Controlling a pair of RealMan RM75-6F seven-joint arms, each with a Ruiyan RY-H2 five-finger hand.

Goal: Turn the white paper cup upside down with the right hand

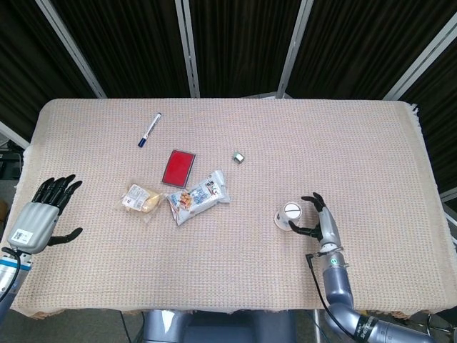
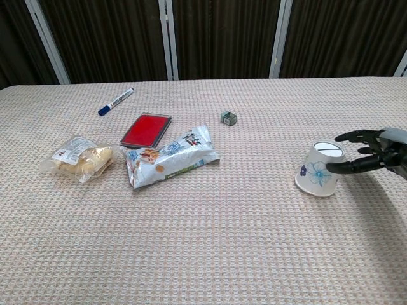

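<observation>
The white paper cup [image 1: 289, 214] [image 2: 320, 169], with a blue flower print, stands upside down on the tablecloth, mouth on the cloth and base up. My right hand [image 1: 319, 224] [image 2: 375, 151] sits just to its right with fingers spread apart; the fingertips reach toward the cup's side and hold nothing. Whether a fingertip still touches the cup I cannot tell. My left hand [image 1: 39, 215] hovers at the table's near left edge, fingers spread and empty; only the head view shows it.
A snack bag [image 1: 198, 196] [image 2: 170, 157], a clear bag of buns [image 1: 139, 200] [image 2: 77, 157], a red flat case [image 1: 178, 168] [image 2: 147, 129], a blue-capped marker [image 1: 149, 129] [image 2: 116, 101] and a small green cube [image 1: 239, 157] [image 2: 228, 117] lie left of the cup.
</observation>
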